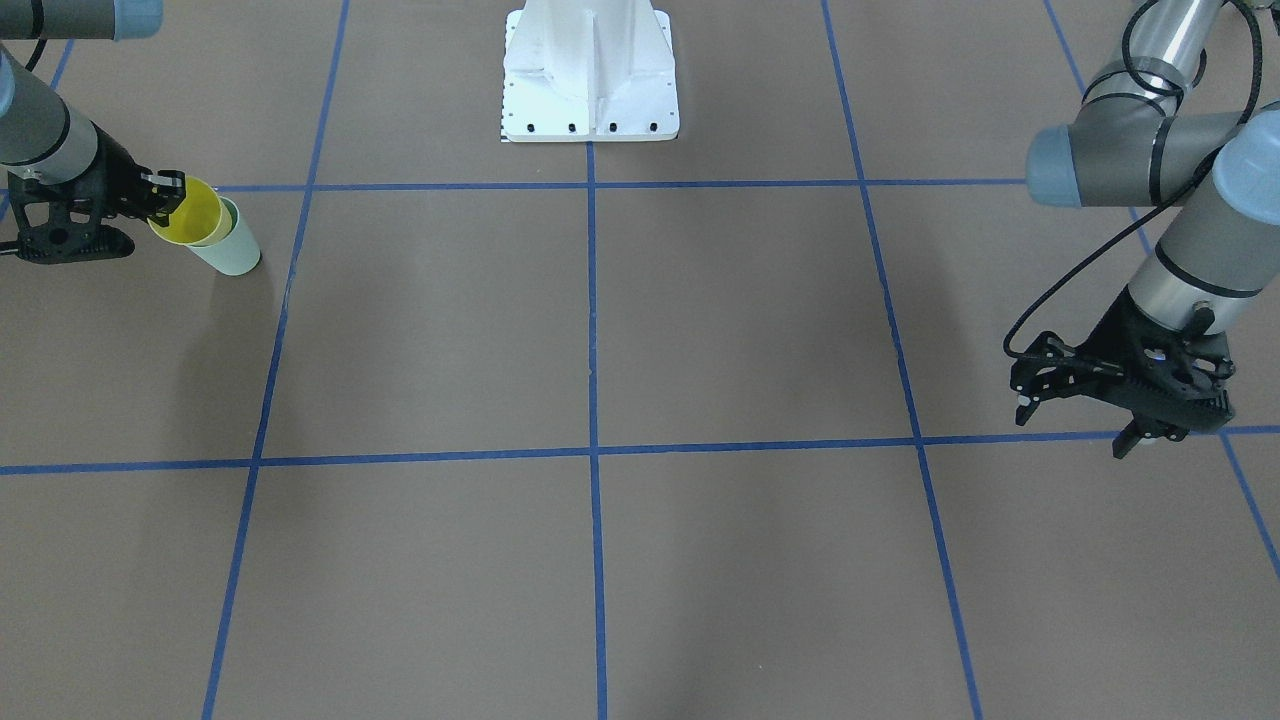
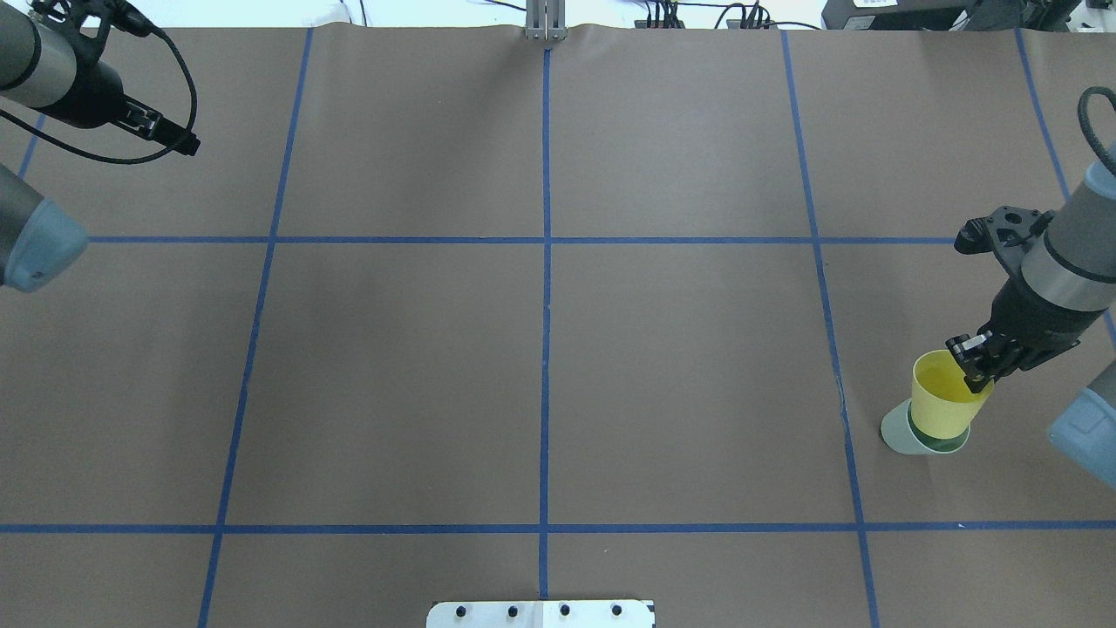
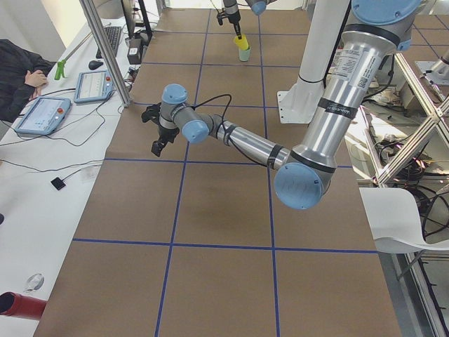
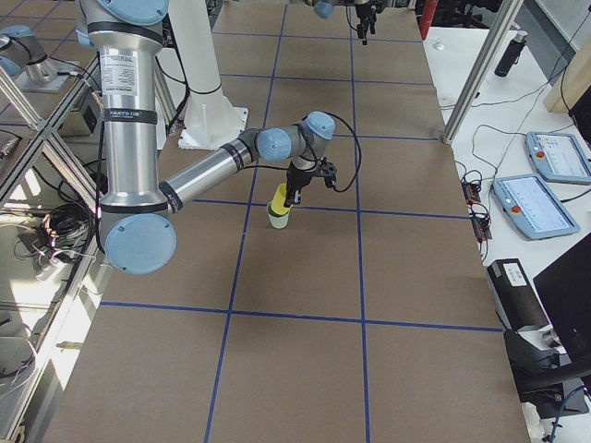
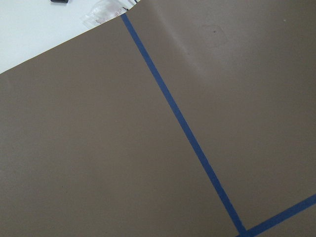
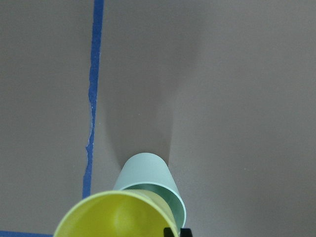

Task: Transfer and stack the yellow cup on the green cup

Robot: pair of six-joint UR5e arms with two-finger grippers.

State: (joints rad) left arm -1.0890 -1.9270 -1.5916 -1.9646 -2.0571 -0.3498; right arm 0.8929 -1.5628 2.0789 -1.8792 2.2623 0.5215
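Note:
The yellow cup (image 2: 940,403) sits with its lower part inside the mouth of the pale green cup (image 2: 900,433), which stands on the brown table at my far right. My right gripper (image 2: 975,371) is shut on the yellow cup's rim, one finger inside it. The front view shows the same: the yellow cup (image 1: 195,213) is in the green cup (image 1: 233,252) with the right gripper (image 1: 165,195) on its rim. The right wrist view looks down into the yellow cup (image 6: 113,217) over the green cup (image 6: 147,173). My left gripper (image 1: 1072,428) is open and empty, far away on the other side.
The white robot base (image 1: 590,90) stands at the table's middle back edge. Blue tape lines (image 2: 546,288) divide the brown table into squares. A side bench with tablets (image 3: 42,116) runs along the operators' side.

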